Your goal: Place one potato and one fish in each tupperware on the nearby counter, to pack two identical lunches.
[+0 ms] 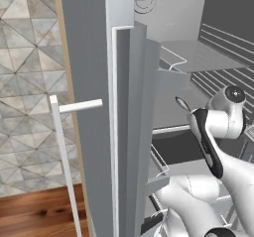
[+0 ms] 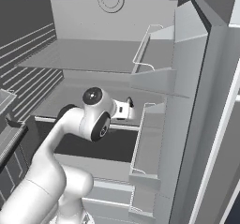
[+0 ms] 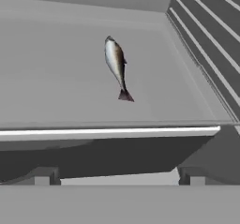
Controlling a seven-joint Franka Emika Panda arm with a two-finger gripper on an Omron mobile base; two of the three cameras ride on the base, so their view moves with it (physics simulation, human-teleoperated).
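Note:
A small mottled grey fish (image 3: 116, 63) lies on a pale grey fridge shelf (image 3: 51, 82), head away from me and tail fin toward me. My gripper (image 3: 117, 178) is open, its two fingertips (image 3: 42, 177) spread wide below the shelf's white front edge, well short of the fish and with nothing between them. From the right base view the hand (image 2: 126, 108) reaches into the open fridge at mid height. A reddish-brown wood-grain surface (image 1: 39, 211), apparently the counter, shows at the lower left. The potato and the tupperware are out of view.
The open fridge door (image 1: 89, 107) stands close on the left, with a white bar handle (image 1: 64, 156). On the right, door bins (image 2: 150, 138) jut inward. Another shelf (image 2: 84, 54) lies above the hand, and ribbed side walls (image 3: 206, 35) flank the compartment.

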